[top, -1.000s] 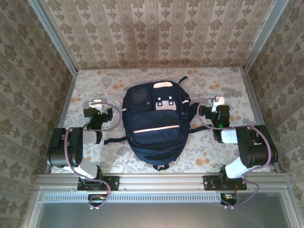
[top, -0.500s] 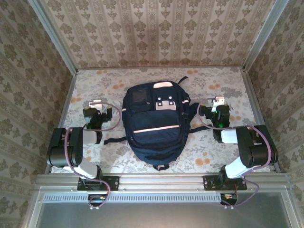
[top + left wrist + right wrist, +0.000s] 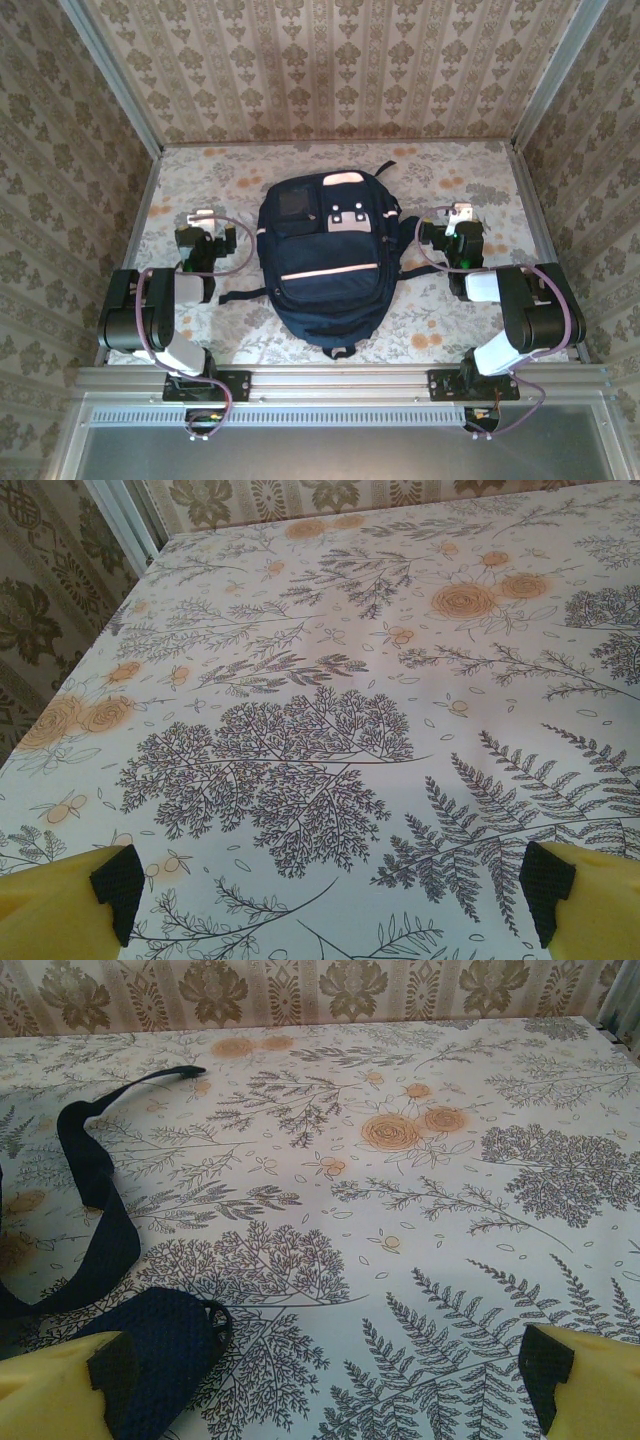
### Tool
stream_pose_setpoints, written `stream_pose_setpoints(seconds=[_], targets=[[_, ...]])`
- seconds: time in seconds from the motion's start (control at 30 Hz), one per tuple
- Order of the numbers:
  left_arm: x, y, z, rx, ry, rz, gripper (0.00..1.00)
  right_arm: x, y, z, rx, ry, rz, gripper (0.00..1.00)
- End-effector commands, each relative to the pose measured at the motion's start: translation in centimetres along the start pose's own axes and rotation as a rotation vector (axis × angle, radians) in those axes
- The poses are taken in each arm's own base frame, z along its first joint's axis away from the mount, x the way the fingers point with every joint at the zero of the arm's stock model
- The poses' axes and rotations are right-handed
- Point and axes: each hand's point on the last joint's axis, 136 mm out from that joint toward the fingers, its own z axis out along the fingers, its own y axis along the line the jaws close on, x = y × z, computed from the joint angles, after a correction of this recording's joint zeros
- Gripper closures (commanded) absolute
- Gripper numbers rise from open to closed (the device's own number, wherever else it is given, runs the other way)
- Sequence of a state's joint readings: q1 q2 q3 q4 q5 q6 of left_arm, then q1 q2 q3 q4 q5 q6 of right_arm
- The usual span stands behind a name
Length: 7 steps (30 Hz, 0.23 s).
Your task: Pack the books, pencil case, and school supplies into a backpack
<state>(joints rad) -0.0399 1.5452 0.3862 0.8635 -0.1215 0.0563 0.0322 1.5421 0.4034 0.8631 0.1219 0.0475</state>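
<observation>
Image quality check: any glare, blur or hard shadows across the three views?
Top external: even, soft light with no glare, picture slightly hazy, and the backpack so dark that its detail flattens. Left wrist: tablecloth print sharp, no hot spots. Right wrist: the strap crisp, only a faint soft shadow beside it.

The right gripper (image 3: 330, 1375) hangs with its jaws spread wide over the floral table cloth (image 3: 430, 1210). A padded backpack strap (image 3: 165, 1345) lies just beside its left-hand finger. A thin webbing strap (image 3: 95, 1210) curls ahead to the left.
</observation>
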Motion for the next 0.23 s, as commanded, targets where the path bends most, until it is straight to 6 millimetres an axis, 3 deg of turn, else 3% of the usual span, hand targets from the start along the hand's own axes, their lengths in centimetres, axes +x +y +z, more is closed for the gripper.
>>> stream_pose_setpoints(seconds=[0.0,0.2], targets=[[-1.1,0.13,-0.06,-0.009,-0.037,-0.014,0.0,-0.5,0.07,-0.13,-0.012,-0.012,-0.01,0.0],[-1.05,-0.02,0.0,0.004,-0.034,-0.014,0.0,-0.48,0.07,-0.13,-0.012,-0.011,-0.01,0.0]])
